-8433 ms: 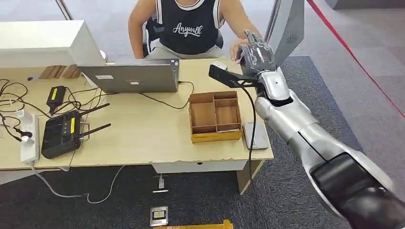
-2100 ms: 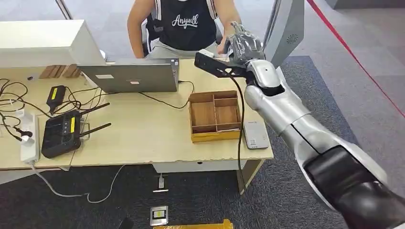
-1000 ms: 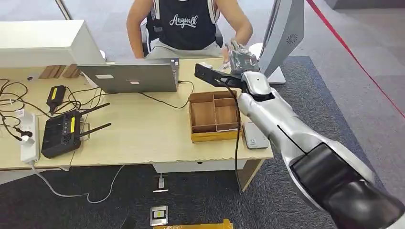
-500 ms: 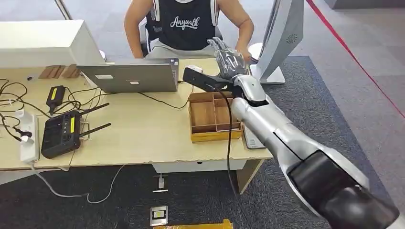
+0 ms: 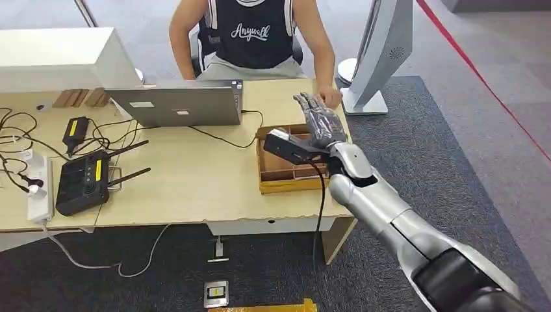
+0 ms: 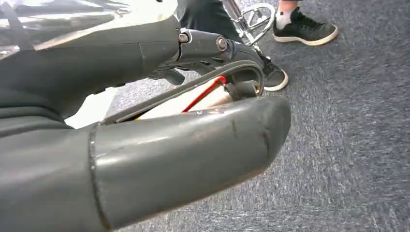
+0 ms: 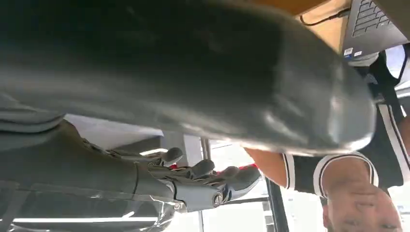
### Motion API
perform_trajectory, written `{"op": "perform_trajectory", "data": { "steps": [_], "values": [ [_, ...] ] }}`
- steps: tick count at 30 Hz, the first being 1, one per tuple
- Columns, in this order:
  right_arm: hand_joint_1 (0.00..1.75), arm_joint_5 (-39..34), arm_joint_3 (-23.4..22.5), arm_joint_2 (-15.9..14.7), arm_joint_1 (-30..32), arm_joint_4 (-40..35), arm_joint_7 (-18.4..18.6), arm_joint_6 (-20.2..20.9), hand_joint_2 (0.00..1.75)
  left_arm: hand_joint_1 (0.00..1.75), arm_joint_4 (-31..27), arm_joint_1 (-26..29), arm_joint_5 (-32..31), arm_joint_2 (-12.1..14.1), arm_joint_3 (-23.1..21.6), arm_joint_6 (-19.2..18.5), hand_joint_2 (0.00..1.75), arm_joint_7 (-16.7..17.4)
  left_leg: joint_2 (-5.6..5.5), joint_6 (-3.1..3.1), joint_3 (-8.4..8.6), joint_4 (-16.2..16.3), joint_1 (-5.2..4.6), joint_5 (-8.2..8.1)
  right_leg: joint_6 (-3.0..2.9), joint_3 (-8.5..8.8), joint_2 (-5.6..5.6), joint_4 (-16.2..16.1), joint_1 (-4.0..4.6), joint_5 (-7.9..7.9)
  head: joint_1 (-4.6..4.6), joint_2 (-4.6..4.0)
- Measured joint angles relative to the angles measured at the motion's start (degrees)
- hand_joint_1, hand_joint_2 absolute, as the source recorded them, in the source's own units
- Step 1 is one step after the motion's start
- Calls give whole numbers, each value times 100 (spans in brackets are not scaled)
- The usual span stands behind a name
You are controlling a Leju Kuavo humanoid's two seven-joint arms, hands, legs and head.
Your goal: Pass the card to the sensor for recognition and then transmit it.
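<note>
Floor: dark grey carpet under and around everything, a red line crossing it at the far right.
Desk: pale wooden desk, its right end under the robot's arm.
Person: seated at the desk's far edge in a dark jersey, one hand resting on the far right corner.
Stand: grey panel on a round foot on the carpet past the desk's right end.
Laptop: open laptop at the far edge, left of the tray.
Router: black router with antennas near the left end, among cables.
Tray: wooden divided tray near the right front corner, partly covered by the hand.
Right hand: right hand above the tray, fingers spread, holding nothing.
Left hand: left hand over carpet, open.
Card: cannot tell where it lies.
</note>
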Motion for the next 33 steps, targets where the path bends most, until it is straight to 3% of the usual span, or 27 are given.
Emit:
{"op": "perform_trajectory", "data": {
  "steps": [12, 13, 21, 25, 28, 33],
  "values": [
    [0, 2, -50, -114, 56, -295, 0, 24, 0, 0, 0, -2, 0, 2, 46, 0, 0, 0, 0, 0, -1, 0, 1, 0, -2, 0, 0, 0, 1, 2, 2, 0],
    [0, 2, -55, -116, 57, -299, 0, 24, 175, 0, 0, -2, 0, 2, 46, 0, 0, 0, 0, 0, -1, 0, 1, 0, -2, 0, 0, 0, 1, 2, 0, 0],
    [0, 37, -166, -397, 456, -553, 129, 225, 175, 0, 0, 108, 610, 30, 345, 50, 0, -452, -1, 0, -2, 0, 2, -1, -2, 1, -2, -1, 2, 1, 0, 0],
    [0, -48, -236, -586, 741, -761, 136, 306, 175, 0, 2, 148, 627, 52, 477, 50, 0, -439, -1, 0, -4, 0, 1, -2, -2, 0, -2, -2, 1, 0, 2, 0],
    [0, -120, -236, -632, 919, -870, 9, 717, 175, 0, 2, 142, 566, 57, 538, 46, 0, -413, 0, 0, 1, -1, 2, -2, -2, 1, -2, -3, 2, 0, 0, 0],
    [0, -59, -151, -594, 1354, -900, -107, 743, 175, 0, 2, 127, 498, 55, 601, 24, 0, -367, -3, -1, -3, -1, 5, -1, -3, 1, -4, -1, 4, -1, -2, 0]
  ]
}}
